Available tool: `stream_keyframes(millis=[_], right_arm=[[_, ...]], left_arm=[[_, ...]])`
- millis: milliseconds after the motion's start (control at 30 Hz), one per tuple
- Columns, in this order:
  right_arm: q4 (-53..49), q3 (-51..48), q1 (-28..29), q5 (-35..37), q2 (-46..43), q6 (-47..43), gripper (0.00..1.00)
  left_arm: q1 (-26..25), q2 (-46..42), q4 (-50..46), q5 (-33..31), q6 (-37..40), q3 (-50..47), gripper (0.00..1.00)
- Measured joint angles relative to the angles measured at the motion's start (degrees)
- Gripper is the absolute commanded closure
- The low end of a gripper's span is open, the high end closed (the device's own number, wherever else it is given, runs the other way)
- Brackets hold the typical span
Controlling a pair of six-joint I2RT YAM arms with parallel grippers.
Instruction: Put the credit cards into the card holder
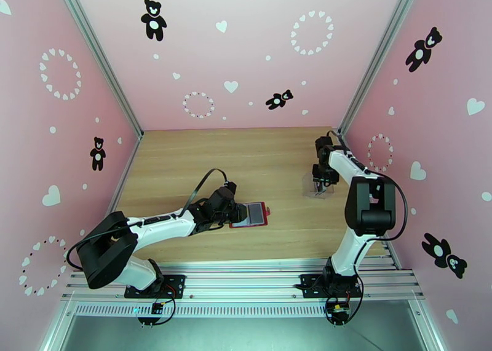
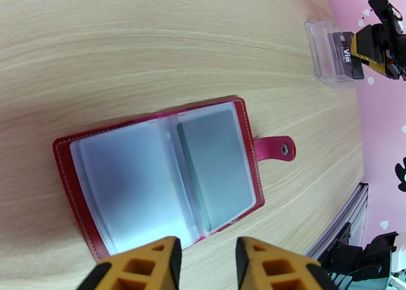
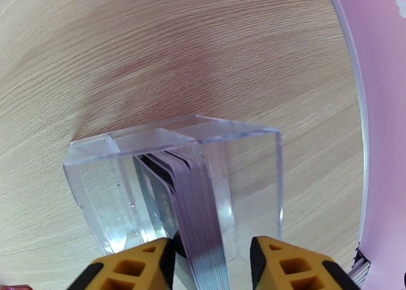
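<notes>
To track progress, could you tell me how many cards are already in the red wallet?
1 visible: a grey card in the snap-tab-side clear pocket of the open dark red leather-like wallet. The other pocket looks empty; pockets beneath could hide more.

Red card holder (image 2: 162, 174), pink bear-print walls (image 1: 246, 51)

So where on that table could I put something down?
The far half of the table, from the back wall down to the holder, is bare. So is the strip between holder and clear case, and the near edge in front of them. Crowded: left gripper at the holder, right gripper over the case.
</notes>
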Motion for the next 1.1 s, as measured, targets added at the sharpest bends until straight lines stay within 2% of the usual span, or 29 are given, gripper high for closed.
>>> stream_keyframes(millis=[300,600,933,1100], right_arm=[[0.13,-0.17,0.00,0.42,-1.33,0.37,0.83],[0.59,-0.46,0.00,-1.25,-2.12,0.33,0.96],[0.87,-2.40,-0.02,-4.76,-8.98,0.22,1.00],[1.57,-5.11,-0.11,-9.75,-14.01,0.42,1.00]], left_arm=[[0.00,0.04,0.02,0.00,0.00,-0.26,0.65],[0.00,0.04,0.00,0.00,0.00,-0.68,0.65],[0.00,0.02,0.00,-0.02,0.00,-0.74,0.65],[0.00,-1.33,-0.07,-0.39,0.00,-1.68,0.65]])
